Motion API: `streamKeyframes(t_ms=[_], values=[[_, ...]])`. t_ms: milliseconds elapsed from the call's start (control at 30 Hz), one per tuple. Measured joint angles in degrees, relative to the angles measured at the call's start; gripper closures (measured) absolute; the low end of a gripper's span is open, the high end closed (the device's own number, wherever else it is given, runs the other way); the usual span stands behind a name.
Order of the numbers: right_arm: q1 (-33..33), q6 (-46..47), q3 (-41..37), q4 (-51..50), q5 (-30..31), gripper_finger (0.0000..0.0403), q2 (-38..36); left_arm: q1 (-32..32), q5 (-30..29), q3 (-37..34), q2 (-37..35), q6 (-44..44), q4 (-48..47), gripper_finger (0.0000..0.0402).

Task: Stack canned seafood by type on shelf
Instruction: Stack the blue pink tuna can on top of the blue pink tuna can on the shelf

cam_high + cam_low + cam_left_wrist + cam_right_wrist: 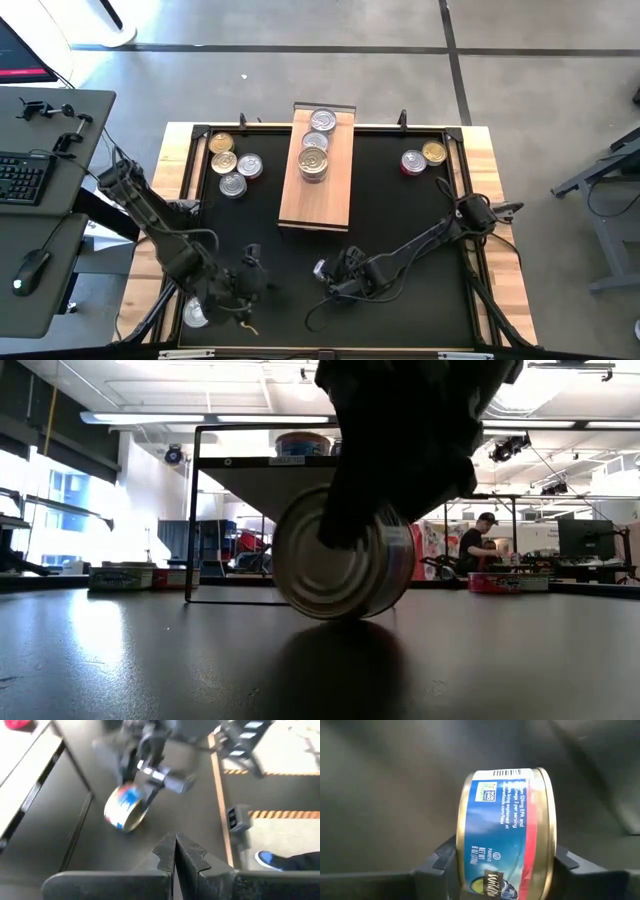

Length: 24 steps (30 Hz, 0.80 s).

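Observation:
My right gripper (325,272) is low over the near middle of the black mat, shut on a tin (505,835) with a blue and red label that stands on its edge (340,555). My left gripper (175,851) is shut and empty over the near left of the mat (250,272), looking at that tin (125,807). The light-wood shelf plank (335,195) lies at the far middle and carries tins in a row (314,150). More tins lie flat on the mat at the far left (233,165) and far right (423,158). My right gripper pinches the tin between its two fingers (445,860), one on each flat end, with the labelled side wall (510,820) facing the wrist camera. The fingers come down from above (345,510). The tin is on edge, its lower rim (335,617) at the mat; whether it touches, I cannot tell.
One tin lies on the mat at the near left corner (195,315). A black frame (460,165) rims the mat. The open mat between the plank's near end and my grippers (320,245) is bare. A person sits in the room beyond the table (483,540).

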Motion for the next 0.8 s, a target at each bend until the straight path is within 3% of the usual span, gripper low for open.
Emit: streamKeyframes(t_ms=[167, 300, 533, 800], values=[[1.1, -7.3, 5.0, 1.7, -7.8, 0.0237, -1.3, -0.2, 4.8, 0.0, -7.7, 1.3, 1.5, 0.0401], [2.1, -18.6, 15.0, 0.3, -8.5, 0.0237, -3.0, -1.6, 3.6, 0.1, -15.4, 2.8, 2.1, 0.0401], [-3.1, -37.8, 33.8, -17.3, 10.2, 0.0237, -2.7, -4.7, -8.0, 0.1, -22.7, 12.7, 2.3, 0.0401], [-16.0, -60.1, 40.1, -26.2, 15.8, 0.0237, -2.5, -3.3, -11.9, 0.0, -21.7, 15.8, 3.6, 0.0401]])
